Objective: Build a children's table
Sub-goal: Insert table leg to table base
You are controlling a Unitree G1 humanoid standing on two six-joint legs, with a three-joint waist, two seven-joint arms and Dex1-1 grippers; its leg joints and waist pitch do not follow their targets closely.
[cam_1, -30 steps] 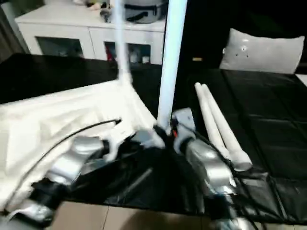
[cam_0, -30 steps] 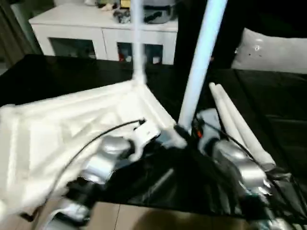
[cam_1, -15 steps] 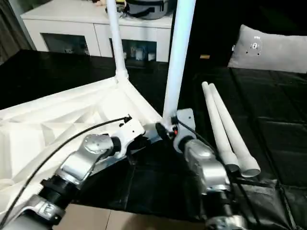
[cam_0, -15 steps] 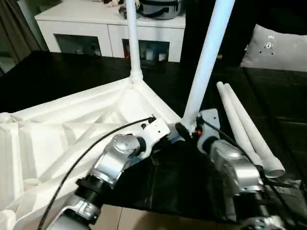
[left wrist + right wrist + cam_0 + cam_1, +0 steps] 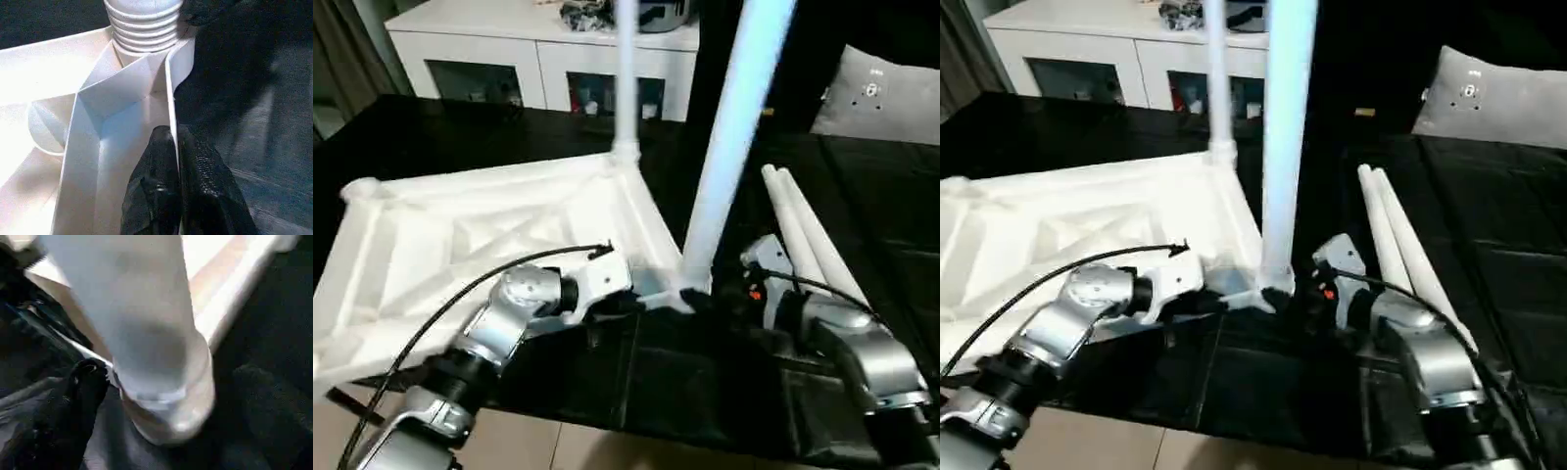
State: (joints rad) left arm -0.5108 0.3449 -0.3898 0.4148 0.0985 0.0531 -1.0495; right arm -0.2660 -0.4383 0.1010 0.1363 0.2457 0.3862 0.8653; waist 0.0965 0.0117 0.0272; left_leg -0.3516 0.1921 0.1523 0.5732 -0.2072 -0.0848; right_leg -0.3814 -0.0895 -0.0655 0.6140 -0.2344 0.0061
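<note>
Letting go of the near leg (image 5: pixel 729 147), the right gripper (image 5: pixel 1304 291) spread its fingers, while the left gripper (image 5: pixel 174 161) stayed clamped on the tabletop (image 5: pixel 480 235) rim, so that leg stood in its socket.

Dim room, motion blur, blown-out whites

No readable text, labels or numbers; small mark on grey pillow (image 5: pixel 886 96) too blurred, possibly logo.
</note>
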